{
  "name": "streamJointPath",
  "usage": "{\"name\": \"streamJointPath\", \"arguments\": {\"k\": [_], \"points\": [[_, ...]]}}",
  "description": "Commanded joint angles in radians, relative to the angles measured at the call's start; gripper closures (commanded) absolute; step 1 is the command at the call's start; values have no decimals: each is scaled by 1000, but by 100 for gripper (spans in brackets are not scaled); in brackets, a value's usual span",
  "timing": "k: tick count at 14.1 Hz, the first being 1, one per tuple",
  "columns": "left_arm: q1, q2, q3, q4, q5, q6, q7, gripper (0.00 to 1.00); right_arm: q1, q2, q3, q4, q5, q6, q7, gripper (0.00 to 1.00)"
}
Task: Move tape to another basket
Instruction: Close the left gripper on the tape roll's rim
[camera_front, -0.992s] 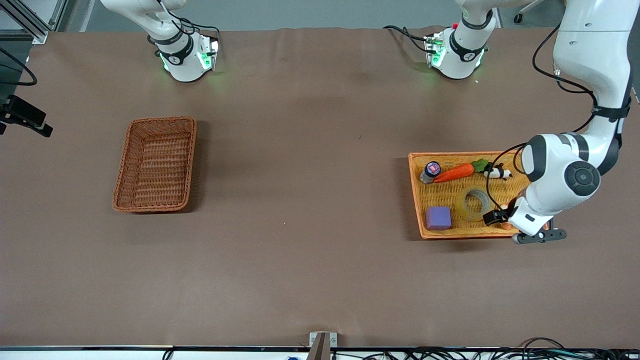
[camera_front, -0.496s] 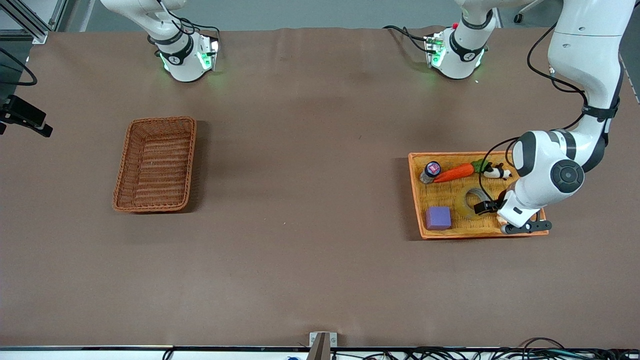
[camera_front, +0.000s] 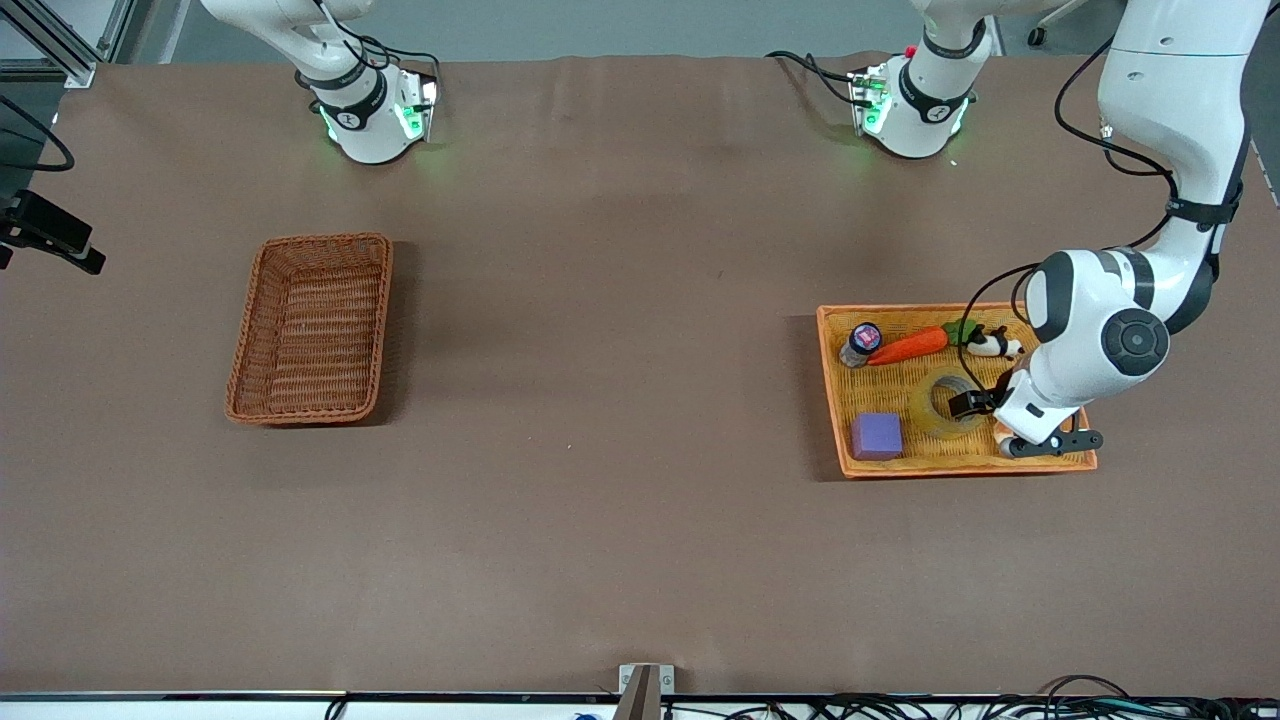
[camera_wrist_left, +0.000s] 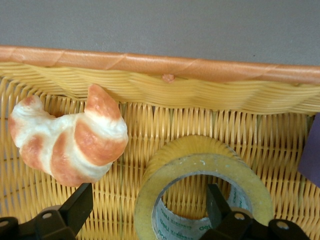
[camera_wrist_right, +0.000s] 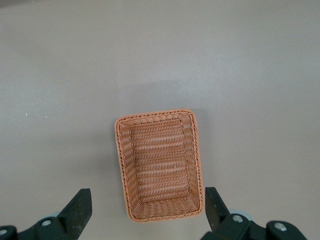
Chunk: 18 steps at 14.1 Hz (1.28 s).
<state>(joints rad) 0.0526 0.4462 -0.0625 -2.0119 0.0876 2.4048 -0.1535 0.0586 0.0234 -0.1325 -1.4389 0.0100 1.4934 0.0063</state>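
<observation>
A: Tape (camera_wrist_left: 202, 195) lies flat in the orange tray (camera_front: 835, 400) beside the croissant (camera_wrist_left: 67, 137). Left gripper (camera_wrist_left: 150, 212) jaws apart, one finger in the core.

B: Light, stiff, slick; pinch the ring wall. Right gripper (camera_wrist_right: 145, 212) waits, spread, above the basket (camera_front: 310, 328).

The tape (camera_front: 945, 408), a translucent yellowish ring with a wide core hole, lies flat in the orange tray at the left arm's end. The basket (camera_front: 310, 328), dark reddish-brown wicker, sits well apart at the right arm's end.
</observation>
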Motion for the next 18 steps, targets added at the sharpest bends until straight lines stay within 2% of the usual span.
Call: {"name": "streamJointPath", "arguments": {"k": [1, 2, 4, 6, 10, 11, 14, 18], "points": [[9, -12, -7, -28, 9, -7, 8, 0, -20, -14, 13, -14, 8, 1, -12, 0], [9, -3, -7, -27, 9, -4, 9, 6, -20, -14, 11, -14, 8, 1, -12, 0], [7, 11, -7, -22, 9, -4, 12, 35, -20, -14, 11, -14, 8, 1, -12, 0], [6, 26, -7, -13, 9, 0, 12, 58, -20, -14, 11, -14, 8, -1, -12, 0], [7, 28, -7, 25, 11, -9, 14, 94, -20, -14, 11, -14, 8, -1, -12, 0], [6, 14, -7, 36, 11, -21, 9, 98, -20, -14, 11, -14, 8, 1, -12, 0], [-3, -52, -13, 77, 11, -100, 8, 98, -20, -13, 11, -14, 8, -1, -12, 0], [-10, -57, -126, 234, 8, -289, -9, 98, -20, -13, 11, -14, 8, 1, -12, 0]]}}
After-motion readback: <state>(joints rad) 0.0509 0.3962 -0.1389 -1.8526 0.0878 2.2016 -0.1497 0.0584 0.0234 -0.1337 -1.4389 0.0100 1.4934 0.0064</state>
